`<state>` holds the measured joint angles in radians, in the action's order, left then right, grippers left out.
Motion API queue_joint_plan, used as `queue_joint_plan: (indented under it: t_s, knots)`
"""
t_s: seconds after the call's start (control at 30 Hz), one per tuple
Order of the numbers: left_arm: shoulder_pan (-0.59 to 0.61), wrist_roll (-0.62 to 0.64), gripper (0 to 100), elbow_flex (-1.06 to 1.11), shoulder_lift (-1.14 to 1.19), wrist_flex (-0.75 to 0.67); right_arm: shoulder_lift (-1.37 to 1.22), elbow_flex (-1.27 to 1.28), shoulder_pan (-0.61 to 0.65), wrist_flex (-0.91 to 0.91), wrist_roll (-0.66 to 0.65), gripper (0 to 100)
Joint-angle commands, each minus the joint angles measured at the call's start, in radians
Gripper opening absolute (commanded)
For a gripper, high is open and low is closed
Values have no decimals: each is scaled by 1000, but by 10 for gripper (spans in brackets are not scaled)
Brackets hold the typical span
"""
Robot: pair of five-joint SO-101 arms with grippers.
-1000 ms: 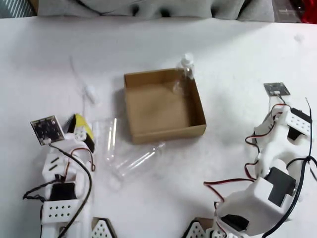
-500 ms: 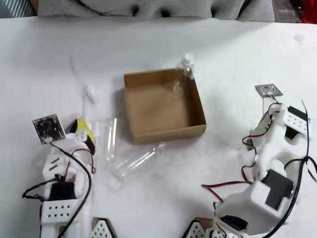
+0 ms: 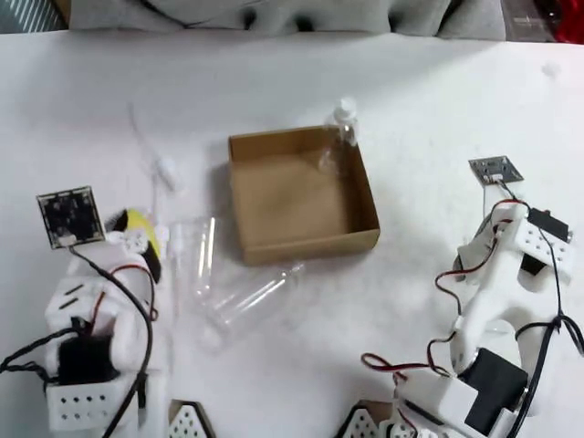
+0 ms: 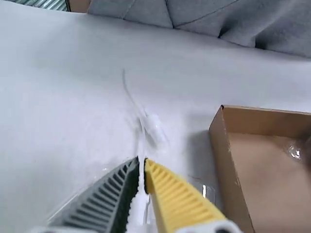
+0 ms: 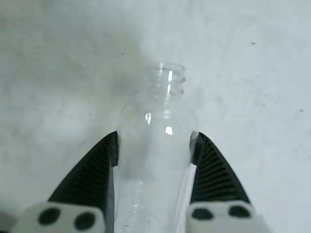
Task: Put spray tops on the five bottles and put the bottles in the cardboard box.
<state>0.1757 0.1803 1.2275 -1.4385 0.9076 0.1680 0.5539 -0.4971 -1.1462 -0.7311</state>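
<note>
Looking down from the high view, we see the cardboard box (image 3: pixel 310 245) open near the middle of the worktop (image 3: pixel 429 82). A capped bottle (image 3: pixel 342 132), white spray head on, stands at the box's far right corner, and its clear body appears to be inside the walls. Two more clear bottles lie on the worktop off the box's near left corner. The left bottle (image 3: pixel 203 257) is just beside the left wall and roughly parallel to it. The slanted bottle (image 3: pixel 258 294) is just in front of the near wall. We cannot tell whether either carries a top. A loose spray top (image 3: pixel 166 171) lies left of the box, its thin tube (image 3: pixel 137 123) trailing toward the far edge. The left arm (image 3: pixel 91 347) sits by the worktop's near left corner. The right arm (image 3: pixel 506 274) is near the right edge, well apart from the box.

The wrist views add the pincers. In the left wrist view the left gripper (image 4: pixel 141 164) has its grey and yellow fingers closed together, almost touching, with the thin white tube of a spray top between them. Beyond its tips lie the loose spray top and the box's left wall. In the right wrist view the right gripper (image 5: pixel 155 141) is clamped on an uncapped bottle (image 5: pixel 158 104). One black finger (image 5: pixel 92 170) presses each side of its clear body, and the open threaded neck points away from the wrist, with bare worktop beyond it.
</note>
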Motion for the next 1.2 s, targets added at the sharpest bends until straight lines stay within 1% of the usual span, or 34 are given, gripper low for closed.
queue_joint_plan:
  t_s: [0.0,0.2,0.3,0.37,0.43,0.5,0.63,0.77,1.0,1.17]
  knots:
    - [-15,-6,24,-161,85,68,44,-6,-4,-10,-25,19]
    - [-22,-3,36,-255,367,78,44,-6,-2,-10,-37,19]
    - [-48,6,128,-281,501,78,44,-6,-2,-10,-37,19]
    - [-64,54,197,-288,587,77,44,-6,-2,-10,-38,19]
    - [-81,92,240,-295,671,51,44,-6,-2,-10,-38,19]
    - [-90,104,235,-302,753,12,44,-6,-2,-10,-38,19]
    - [-84,103,185,-354,915,-54,44,-6,-2,-10,-38,19]
    - [-84,103,151,-434,1058,-58,44,-6,-2,-10,-38,19]
    - [-84,100,150,-546,1256,-58,44,-6,-2,-10,-38,19]
    - [-79,9,151,-600,1365,-58,44,-6,-1,-10,-38,19]
